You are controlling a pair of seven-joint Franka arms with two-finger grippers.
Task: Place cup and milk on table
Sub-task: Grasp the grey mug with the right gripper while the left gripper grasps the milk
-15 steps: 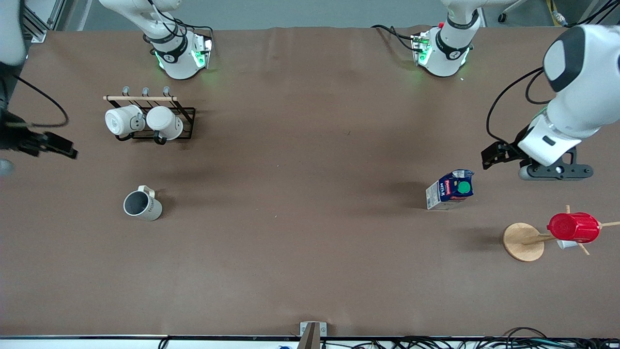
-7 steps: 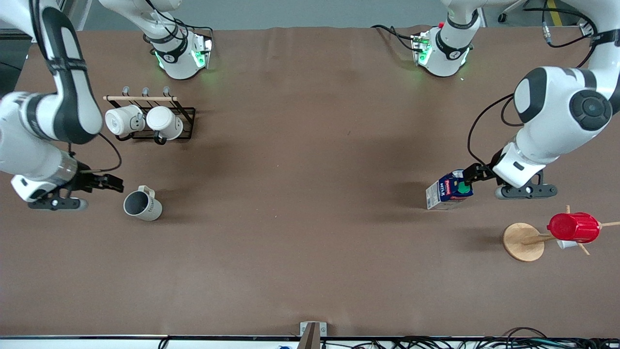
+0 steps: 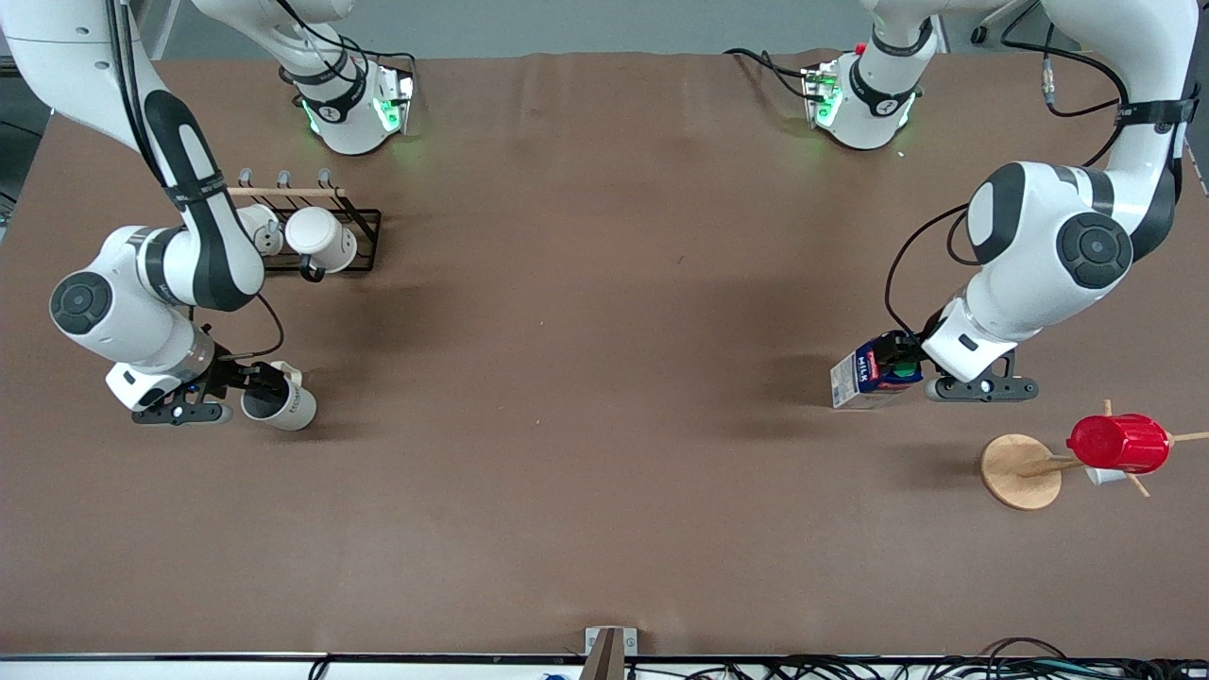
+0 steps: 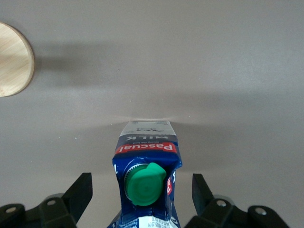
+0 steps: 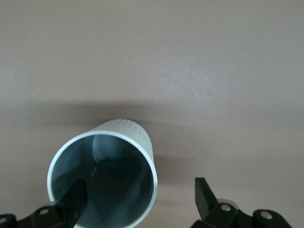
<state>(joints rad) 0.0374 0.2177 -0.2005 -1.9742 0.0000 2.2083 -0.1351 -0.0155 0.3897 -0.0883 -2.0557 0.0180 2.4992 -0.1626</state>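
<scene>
The off-white cup stands on the brown table toward the right arm's end. My right gripper is open at its rim. In the right wrist view one finger is inside the cup and the other is outside, so they straddle the wall without touching it. The milk stands toward the left arm's end. My left gripper is open around its top. In the left wrist view the carton sits between the spread fingers, with gaps on both sides.
A black wire rack with two white mugs stands near the right arm's base, partly hidden by that arm. A wooden cup tree with a round base carries a red ribbed cup near the milk; the base also shows in the left wrist view.
Both arms have swung in from the table's ends. The right gripper has come down onto the cup's rim, and the left gripper has closed in around the milk's top. Cup and milk have not moved.
</scene>
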